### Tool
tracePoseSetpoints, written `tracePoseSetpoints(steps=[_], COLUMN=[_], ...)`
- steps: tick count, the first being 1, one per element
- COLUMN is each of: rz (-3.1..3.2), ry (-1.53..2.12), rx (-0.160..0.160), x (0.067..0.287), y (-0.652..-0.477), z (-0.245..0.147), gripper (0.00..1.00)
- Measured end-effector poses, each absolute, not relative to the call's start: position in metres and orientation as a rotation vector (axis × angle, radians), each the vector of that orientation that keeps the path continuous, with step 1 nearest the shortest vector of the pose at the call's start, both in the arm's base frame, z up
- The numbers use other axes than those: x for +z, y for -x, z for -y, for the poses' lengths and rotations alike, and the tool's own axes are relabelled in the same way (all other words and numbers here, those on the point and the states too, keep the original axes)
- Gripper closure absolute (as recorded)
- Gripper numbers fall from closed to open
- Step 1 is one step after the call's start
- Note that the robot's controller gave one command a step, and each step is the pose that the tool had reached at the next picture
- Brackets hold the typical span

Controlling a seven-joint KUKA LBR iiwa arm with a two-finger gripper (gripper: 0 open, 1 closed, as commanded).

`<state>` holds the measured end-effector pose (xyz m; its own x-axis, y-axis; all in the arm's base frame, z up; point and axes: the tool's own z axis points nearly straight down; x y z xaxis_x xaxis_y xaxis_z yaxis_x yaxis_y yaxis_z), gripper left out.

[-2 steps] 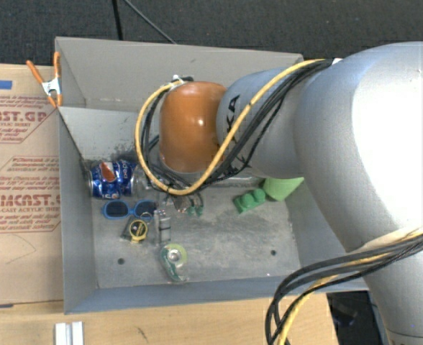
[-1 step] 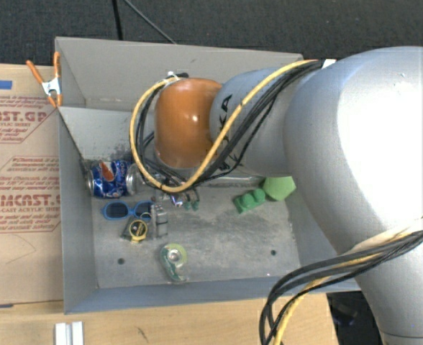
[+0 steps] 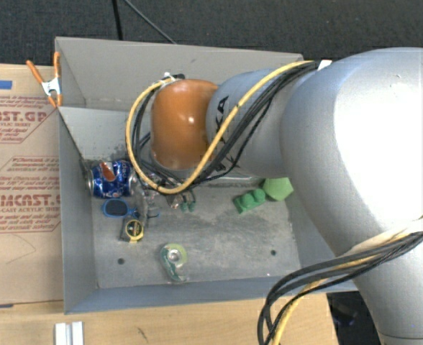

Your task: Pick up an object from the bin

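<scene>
grey metal bin [image 3: 78, 214], seen from above in the camera view: the robot's arm [image 3: 355, 142] reaches in from the right, its orange cover [image 3: 183, 124] and looped yellow and black cables [image 3: 136, 139] hanging over the bin's left half. the claw [image 3: 151, 201] sits low beneath the cover, just beside a crushed blue can [image 3: 111, 180] at the left wall and near a small blue oval piece [image 3: 114, 208] on the floor. whether the claw is spread or pressed together cannot be told, as the cover and cables hide most of it, and nothing can be made out in its grip.

by the look of it, the step in hand is the reach down to a thing, the pick itself not yet done. the next move calls for a firm grip on one nearby piece, likely the can or the oval piece, then a straight lift clear of the cables and the wall.

the count: one blue can, one blue oval piece, one yellow-and-black ring [image 3: 133, 230], one pale green round piece [image 3: 173, 257] near the front wall, and two green blocks [image 3: 251, 201] touching each other, well apart from the claw.
</scene>
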<state>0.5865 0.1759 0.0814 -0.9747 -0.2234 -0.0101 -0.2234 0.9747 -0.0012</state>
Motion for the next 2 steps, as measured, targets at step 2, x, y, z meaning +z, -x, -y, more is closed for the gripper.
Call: tracePoseSetpoints(steps=[2], rz=[-3.120], ry=[-0.322], rx=[0.005], x=[0.128], y=[-0.591], z=[-0.194], gripper=[1.00])
